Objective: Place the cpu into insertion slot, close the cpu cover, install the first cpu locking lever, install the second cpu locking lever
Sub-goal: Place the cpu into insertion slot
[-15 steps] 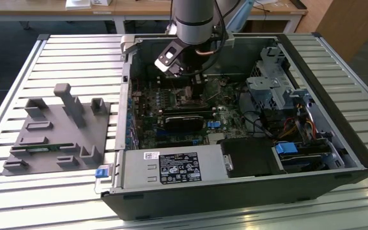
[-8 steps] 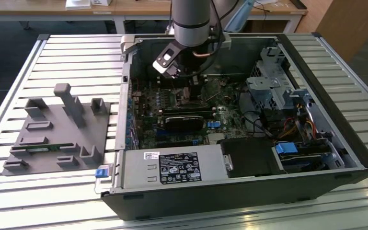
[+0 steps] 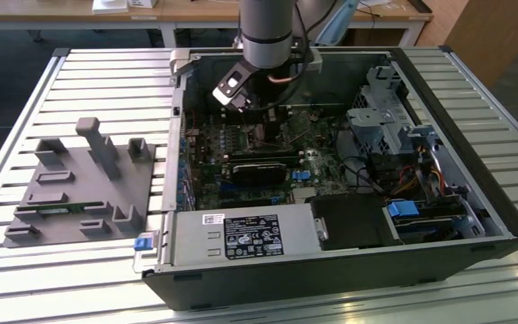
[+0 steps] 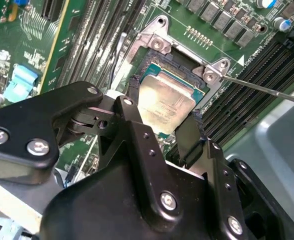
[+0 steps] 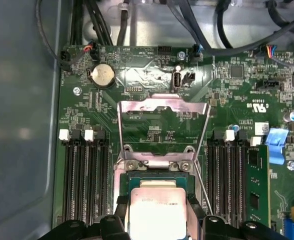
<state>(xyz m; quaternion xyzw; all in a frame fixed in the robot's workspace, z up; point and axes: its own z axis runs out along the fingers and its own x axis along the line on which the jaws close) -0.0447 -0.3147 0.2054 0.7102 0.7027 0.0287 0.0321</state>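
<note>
At the twelve o'clock end of the open black computer case (image 3: 349,270), stood on the slatted metal counter (image 3: 61,81), the black two-fingered gripper (image 4: 161,117) is seen lowered over the green circuit board (image 5: 227,100). The small flat square cpu with its dull silver-grey metal face (image 4: 167,100) is pinched between the fingers (image 4: 134,130), which are pressed against two opposite edges. It is held squarely over, or just into, the square dark-centred insertion slot (image 4: 146,67); whether it is fully bedded cannot be told. The thin silver cpu cover (image 5: 162,104) is laid back open, clear of the slot, and a thin steel locking lever (image 4: 264,90) is swung out beside it. For this placing to be done well, the chip's edges should be kept parallel to the slot walls and the descent kept flat and straight. No force should be pressed onto the contacts, and the grip should be eased only when the chip is judged level in its seat.
</note>
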